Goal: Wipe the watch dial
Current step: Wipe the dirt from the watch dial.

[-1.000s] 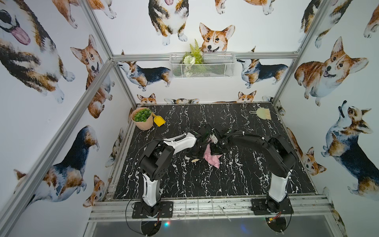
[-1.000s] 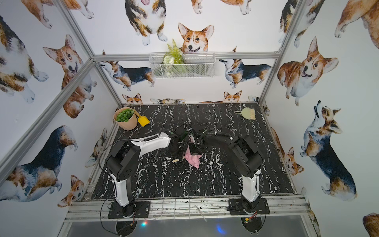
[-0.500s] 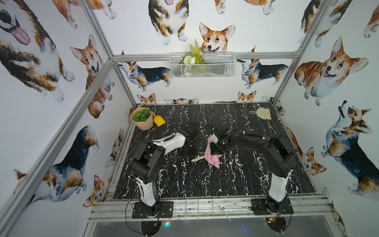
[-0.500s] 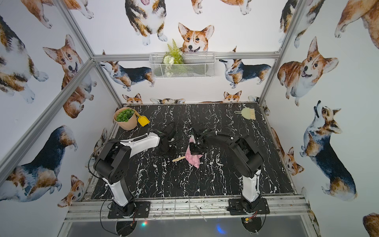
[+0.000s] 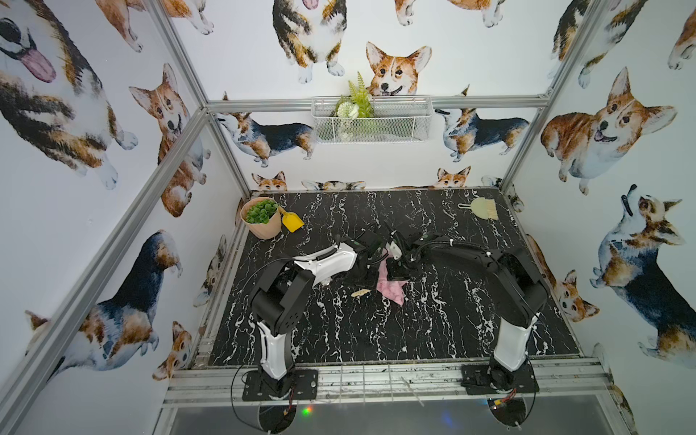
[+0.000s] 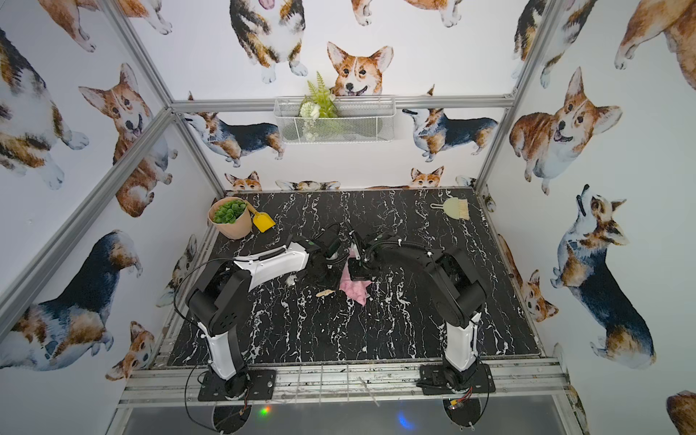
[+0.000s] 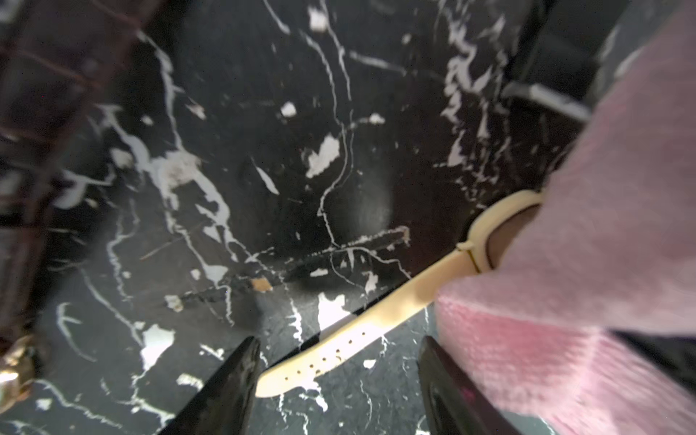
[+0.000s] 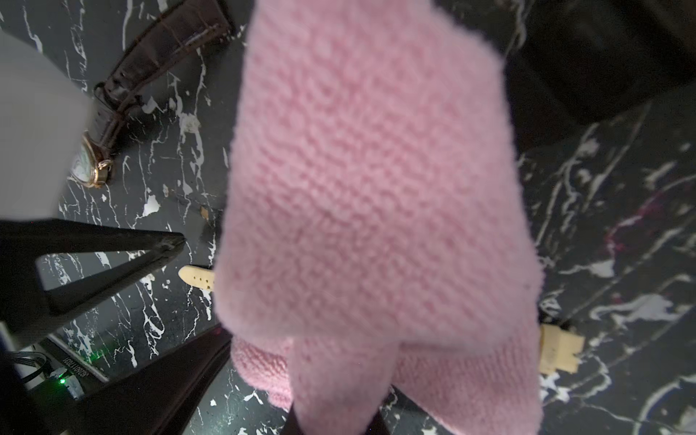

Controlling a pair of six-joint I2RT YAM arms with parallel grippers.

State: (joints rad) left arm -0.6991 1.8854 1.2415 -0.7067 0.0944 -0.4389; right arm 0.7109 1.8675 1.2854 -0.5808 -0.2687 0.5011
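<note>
Cloth (image 8: 376, 188) in right hand (image 8: 336, 423), left hand (image 7: 338, 350) parted

Camera layout
We view the worktop (image 5: 339, 331) from high over its front edge in both top views; wrist cams sit close, sharing the pink cloth (image 7: 621, 188) (image 8: 376, 188).

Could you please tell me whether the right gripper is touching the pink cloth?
Touching. The right wrist view shows the pink cloth pinched in the shut right gripper, with the fabric draping out from it.
</note>
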